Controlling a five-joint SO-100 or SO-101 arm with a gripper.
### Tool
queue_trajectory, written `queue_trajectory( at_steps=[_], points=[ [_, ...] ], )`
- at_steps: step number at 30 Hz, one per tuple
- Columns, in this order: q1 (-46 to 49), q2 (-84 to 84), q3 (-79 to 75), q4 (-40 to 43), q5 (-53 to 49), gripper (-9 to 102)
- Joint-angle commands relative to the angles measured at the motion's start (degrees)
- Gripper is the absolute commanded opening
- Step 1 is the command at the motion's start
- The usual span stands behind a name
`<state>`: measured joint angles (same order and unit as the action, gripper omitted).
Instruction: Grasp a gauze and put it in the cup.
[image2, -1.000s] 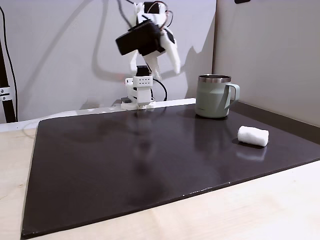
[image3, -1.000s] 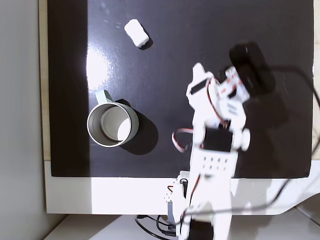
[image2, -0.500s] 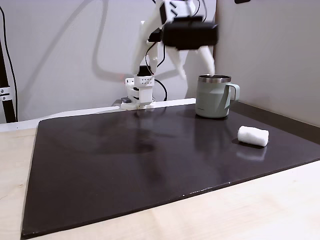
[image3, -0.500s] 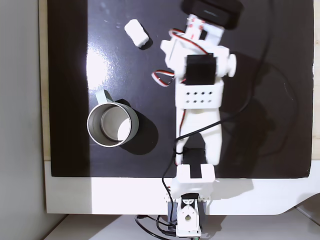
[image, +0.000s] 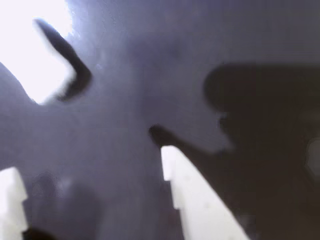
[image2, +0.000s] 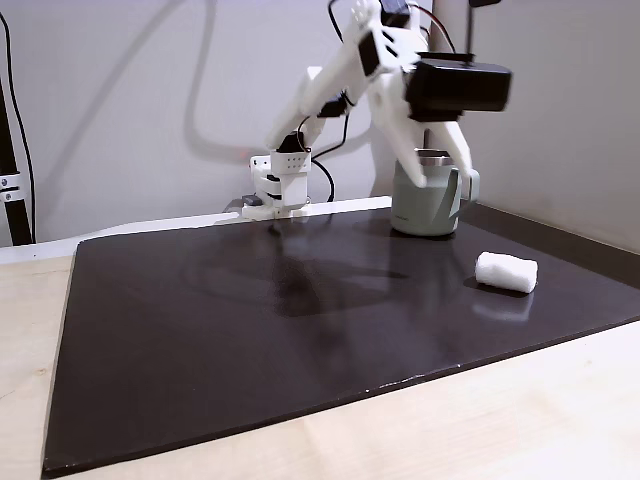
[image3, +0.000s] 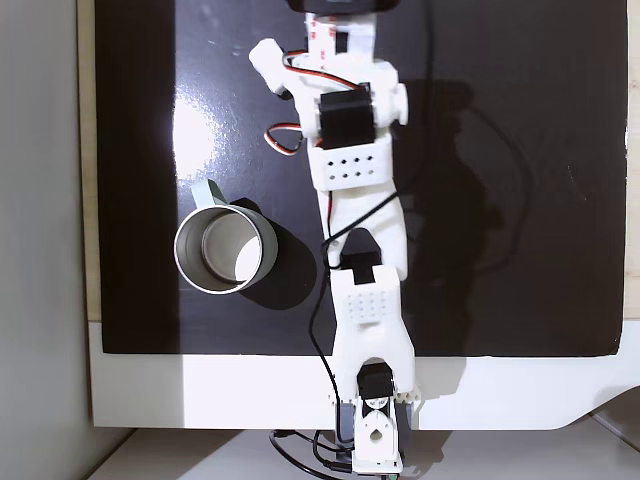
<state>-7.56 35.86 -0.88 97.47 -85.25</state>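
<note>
The gauze (image2: 506, 271), a small white roll, lies on the dark mat at the right in a fixed view. Behind it to the left stands the cup (image2: 430, 212), pale green with a steel rim; from above its mouth (image3: 225, 250) looks empty. My gripper (image2: 440, 175) hangs in the air in front of the cup's top, above and left of the gauze, with its fingers pointing down. In the wrist view the gripper (image: 90, 162) is open, its white fingers (image: 200, 200) wide apart with nothing between them. A blurred bright patch (image: 40, 55) sits at the upper left there.
The black mat (image2: 250, 330) covers most of the light wooden table (image2: 520, 420). The arm (image3: 350, 140) stretches from its base (image3: 372, 430) out across the mat. Walls stand close behind and at the right, and a cable runs down the left wall.
The arm has swung from the left to the right in the front fixed view and stretched out over the mat, bringing the gripper in front of the cup. Gauze and cup have not moved.
</note>
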Motion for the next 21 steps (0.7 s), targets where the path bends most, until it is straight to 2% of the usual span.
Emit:
queue_trajectory(
  at_steps=[1, 7, 11, 21],
  points=[
    [-1.05, -0.88, -4.39, -5.8, -4.13, 30],
    [-2.55, -5.62, -4.39, -18.63, -12.13, 29],
    [-3.87, -9.49, -4.48, -24.7, -13.1, 29],
    [-7.47, -22.32, -11.78, -25.05, -10.72, 28]
  ],
)
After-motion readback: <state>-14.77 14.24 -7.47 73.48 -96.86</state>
